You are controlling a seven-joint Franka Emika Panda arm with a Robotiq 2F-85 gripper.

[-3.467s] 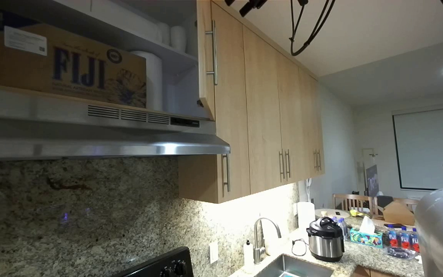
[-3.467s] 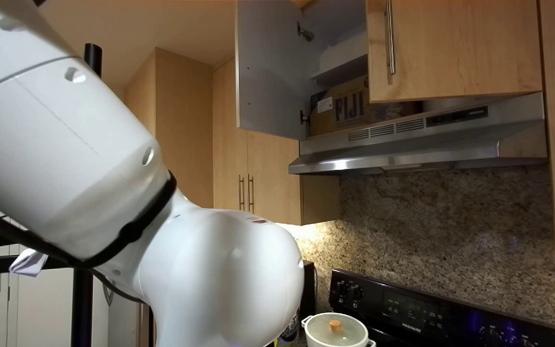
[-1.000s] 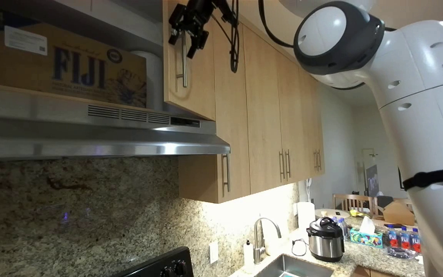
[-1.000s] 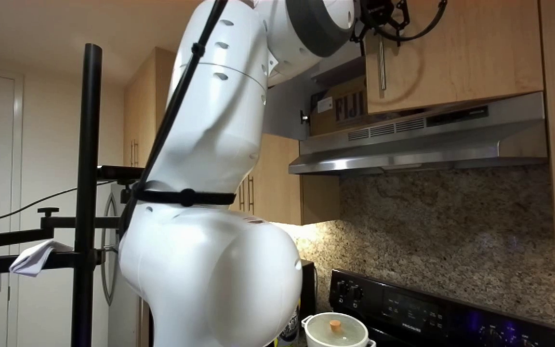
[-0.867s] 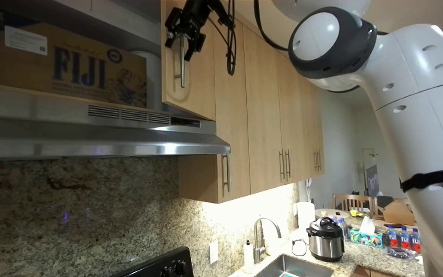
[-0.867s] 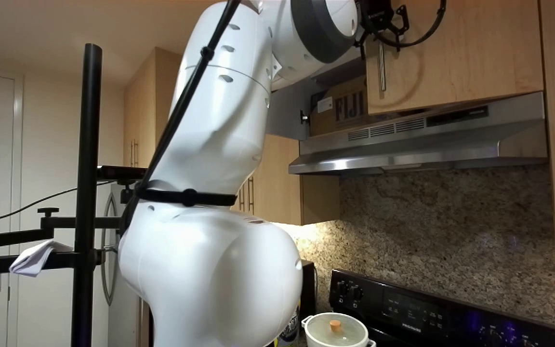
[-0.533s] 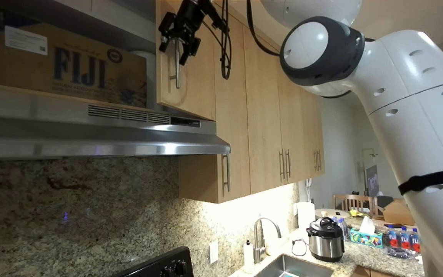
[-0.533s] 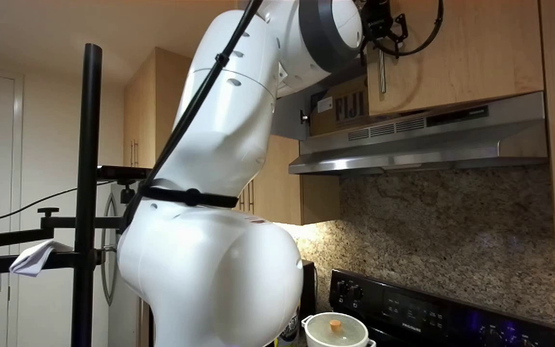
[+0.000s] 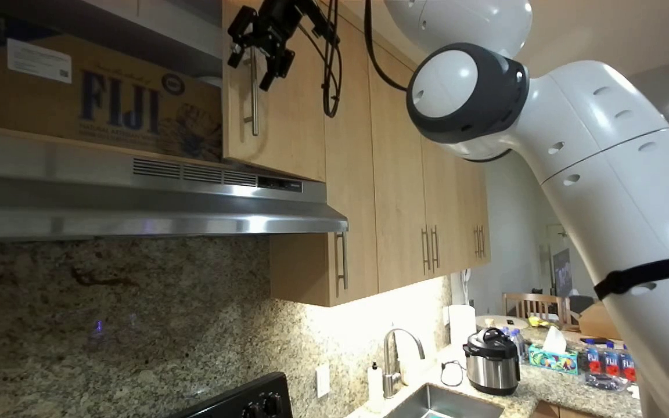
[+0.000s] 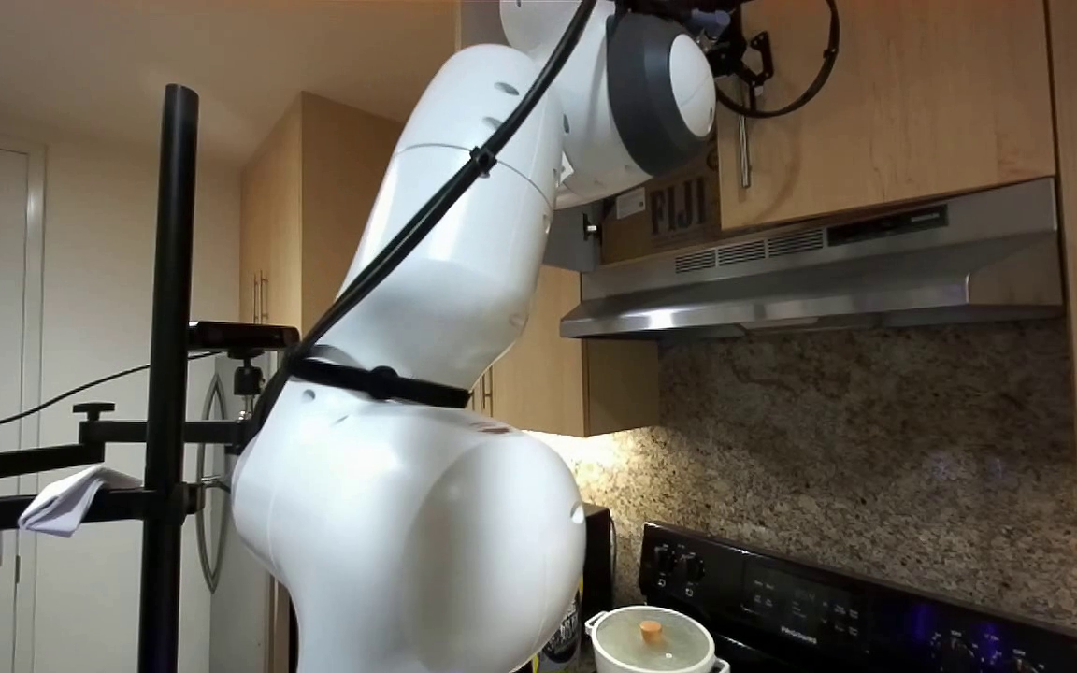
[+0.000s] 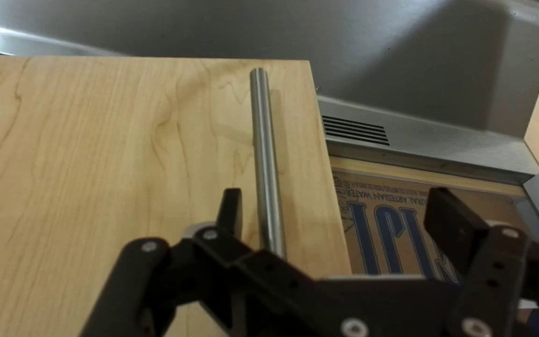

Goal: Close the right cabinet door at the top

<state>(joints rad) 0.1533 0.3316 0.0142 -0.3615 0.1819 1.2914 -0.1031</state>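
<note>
The right cabinet door (image 9: pixel 288 122), tan wood with a slim silver bar handle (image 9: pixel 255 98), stands partly open above the range hood. It also shows in the other views (image 10: pixel 884 112) (image 11: pixel 110 154). My gripper (image 9: pixel 250 71) is at the door's front by its free edge. In the wrist view my gripper (image 11: pixel 335 196) is open. The handle (image 11: pixel 267 164) runs between the fingers (image 11: pixel 232 210), nearer the left one; the right finger is past the door's edge, over the opening. I cannot tell whether anything touches the door.
A FIJI box (image 9: pixel 131 110) sits inside the cabinet. The steel range hood (image 9: pixel 154 215) is just below. The left cabinet door (image 10: pixel 571 238) stands open behind my arm. A lidded pot (image 10: pixel 653 645) stands on the stove (image 10: pixel 838 598).
The arm has come over to the door since the oldest frames. The door has swung inward from wide open to partly open. The gripper has moved with it, and its fingers stay apart.
</note>
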